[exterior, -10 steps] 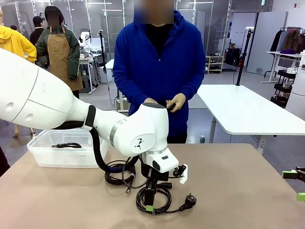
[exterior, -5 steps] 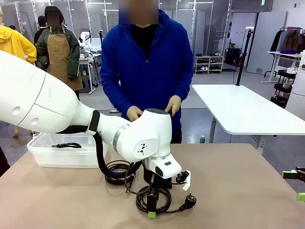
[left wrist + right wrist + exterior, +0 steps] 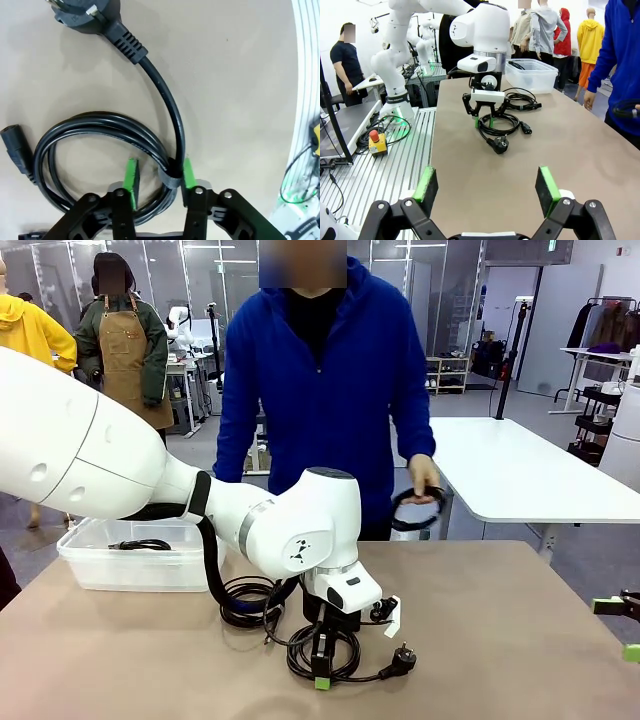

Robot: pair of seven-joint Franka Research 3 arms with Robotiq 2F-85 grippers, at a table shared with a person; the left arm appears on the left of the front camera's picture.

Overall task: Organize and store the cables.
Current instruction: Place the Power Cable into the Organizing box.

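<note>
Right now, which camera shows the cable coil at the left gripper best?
The left wrist view: the coil lies close up, the left end effector closing on its taped strands. The front view hides part of it behind that end effector; the right wrist view shows it small, far off.

The left gripper (image 3: 321, 672) points down into a coiled cable (image 3: 345, 652) on the table (image 3: 500, 640), apparently closing on its strands. A second coil (image 3: 243, 602) lies just behind, near a clear bin (image 3: 90, 565). The person's hand (image 3: 422, 480) holds a third coil (image 3: 396, 508) beyond the table's far edge.
</note>
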